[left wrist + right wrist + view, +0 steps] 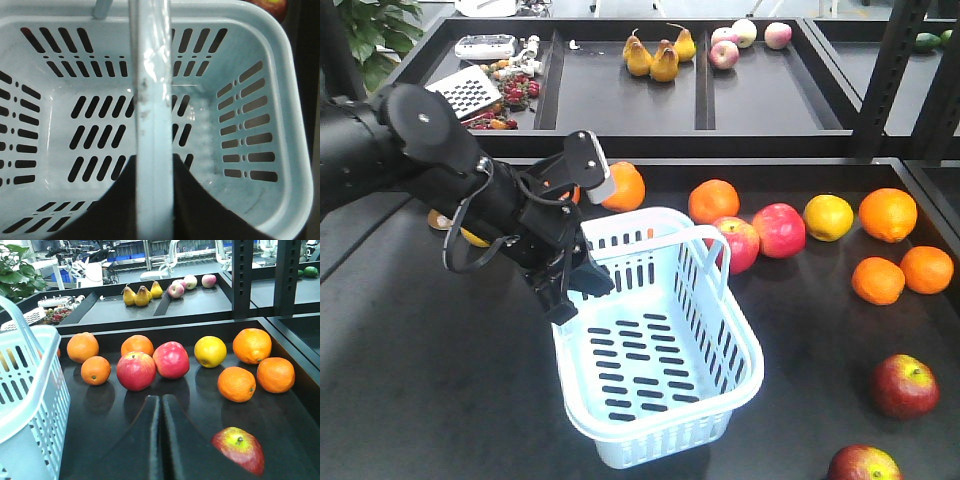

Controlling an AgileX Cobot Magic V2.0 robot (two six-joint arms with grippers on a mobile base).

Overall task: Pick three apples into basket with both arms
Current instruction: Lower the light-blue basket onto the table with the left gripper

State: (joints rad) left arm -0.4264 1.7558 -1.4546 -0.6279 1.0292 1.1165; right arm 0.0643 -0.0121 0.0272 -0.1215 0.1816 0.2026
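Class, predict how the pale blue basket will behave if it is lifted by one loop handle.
Probably light: the basket is thin slotted plastic and empty. Likely to swing or tilt, since the left gripper pinches only one loop handle. Its walls may flex slightly.

apple (863,464) cut by bottom edge, fruit (473,238) mostly right of basket, basket (30,390) cropped at left edge

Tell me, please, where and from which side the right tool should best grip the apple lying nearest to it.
Grip the apple across its widest middle, coming down from above. It lies stem-up and apart from the oranges, so both flanks are free. The right tool looks shut and would have to open first.
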